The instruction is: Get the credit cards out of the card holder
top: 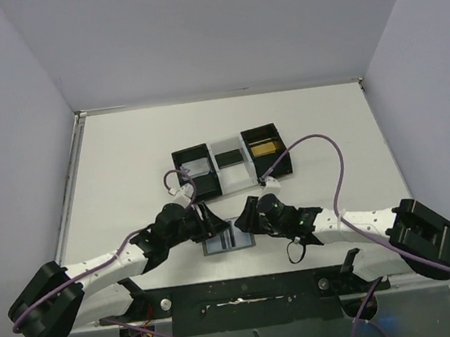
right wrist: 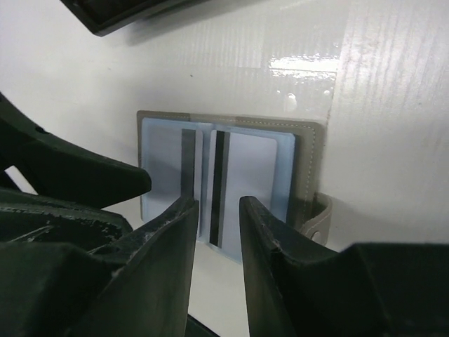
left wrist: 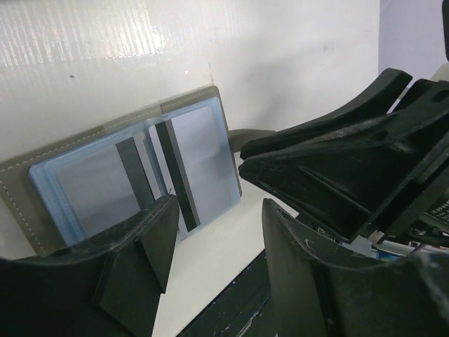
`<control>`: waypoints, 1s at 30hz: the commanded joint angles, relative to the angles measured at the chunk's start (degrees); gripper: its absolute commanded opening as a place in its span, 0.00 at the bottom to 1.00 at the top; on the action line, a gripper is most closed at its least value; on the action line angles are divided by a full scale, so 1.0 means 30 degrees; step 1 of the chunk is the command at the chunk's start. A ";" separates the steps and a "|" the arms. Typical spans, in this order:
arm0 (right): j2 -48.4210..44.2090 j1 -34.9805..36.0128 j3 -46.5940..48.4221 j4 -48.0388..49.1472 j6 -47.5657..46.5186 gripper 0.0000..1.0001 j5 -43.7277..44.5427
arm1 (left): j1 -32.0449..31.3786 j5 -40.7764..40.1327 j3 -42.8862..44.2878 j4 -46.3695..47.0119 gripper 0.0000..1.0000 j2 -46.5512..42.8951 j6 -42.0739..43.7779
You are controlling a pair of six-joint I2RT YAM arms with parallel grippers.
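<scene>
The grey card holder (top: 228,241) lies open and flat on the table between my two grippers. In the right wrist view it (right wrist: 309,151) shows two blue-grey panels, each holding a pale card with a dark stripe (right wrist: 250,179), and a snap tab (right wrist: 320,219) on the right. The left wrist view shows the same holder (left wrist: 21,189) and its cards (left wrist: 200,144). My left gripper (left wrist: 217,239) is open and empty above the holder's far part. My right gripper (right wrist: 217,210) hovers over the holder's far part, jaws a little apart, holding nothing.
A black-and-white three-compartment tray (top: 235,185) stands behind the holder; its right compartment holds a yellow card (top: 265,147), and a flat pale card lies in the left one and a dark one in the middle. White walls enclose the table. Both grippers (top: 207,220) (top: 245,215) sit close together, almost touching.
</scene>
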 commanded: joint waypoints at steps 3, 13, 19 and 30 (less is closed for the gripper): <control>0.1640 -0.0372 -0.0009 -0.0107 0.0916 0.31 0.0093 | 0.0028 0.0525 -0.0223 0.1659 0.48 0.0450 0.0111; 0.3316 -0.0391 -0.0027 -0.1200 0.1401 0.27 0.0628 | -0.0092 0.0949 0.1039 0.1496 0.37 0.3686 0.0366; 0.3370 -0.0332 -0.0573 -0.0786 0.1993 0.26 0.0565 | -0.0122 0.0263 0.0705 0.1726 0.33 0.4627 -0.0089; 0.2033 -0.0363 -0.0751 -0.0156 0.0815 0.27 0.0332 | -0.0108 0.0942 -0.0166 0.3764 0.10 0.5047 -0.0618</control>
